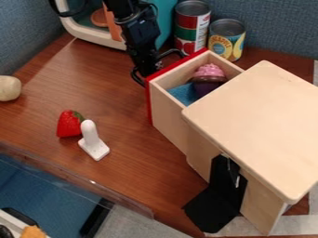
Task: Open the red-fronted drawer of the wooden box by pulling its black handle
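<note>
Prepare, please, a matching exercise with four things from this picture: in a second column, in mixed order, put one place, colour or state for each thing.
Column one
1. Drawer
2. Gripper
3. Cupcake
4. Strawberry

Column two
A. Pink on top, inside a wooden compartment
B. Red with a green top, near the small white piece
C. Standing open, with its inside in view
D. Black, at the red front panel

Right pairs: 1-C, 2-D, 3-A, 4-B
</note>
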`<state>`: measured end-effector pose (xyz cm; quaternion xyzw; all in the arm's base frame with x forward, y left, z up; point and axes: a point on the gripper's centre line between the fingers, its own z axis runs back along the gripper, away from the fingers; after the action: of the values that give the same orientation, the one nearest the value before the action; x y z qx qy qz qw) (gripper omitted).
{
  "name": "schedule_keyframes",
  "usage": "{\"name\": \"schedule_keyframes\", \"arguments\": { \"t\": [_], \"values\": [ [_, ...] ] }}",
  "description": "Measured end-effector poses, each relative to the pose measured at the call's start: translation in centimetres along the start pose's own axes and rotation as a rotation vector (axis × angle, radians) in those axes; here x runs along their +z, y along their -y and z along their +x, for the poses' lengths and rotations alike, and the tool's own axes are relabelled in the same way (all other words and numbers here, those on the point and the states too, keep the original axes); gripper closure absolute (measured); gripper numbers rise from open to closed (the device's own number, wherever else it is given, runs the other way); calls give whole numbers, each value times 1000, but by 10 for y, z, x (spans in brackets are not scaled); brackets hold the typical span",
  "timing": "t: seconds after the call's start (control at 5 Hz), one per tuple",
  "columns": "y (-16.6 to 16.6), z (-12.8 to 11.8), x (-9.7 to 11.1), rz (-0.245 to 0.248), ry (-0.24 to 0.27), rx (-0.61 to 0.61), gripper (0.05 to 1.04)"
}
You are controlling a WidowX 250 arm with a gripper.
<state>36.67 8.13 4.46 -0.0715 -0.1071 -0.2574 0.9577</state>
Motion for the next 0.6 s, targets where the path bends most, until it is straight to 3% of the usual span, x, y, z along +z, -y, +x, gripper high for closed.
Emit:
{"name": "schedule_keyframes", "arguments": {
  "t": [0.6],
  "values": [
    [-8,-3,-1,5,-12,-3,922]
  ]
}}
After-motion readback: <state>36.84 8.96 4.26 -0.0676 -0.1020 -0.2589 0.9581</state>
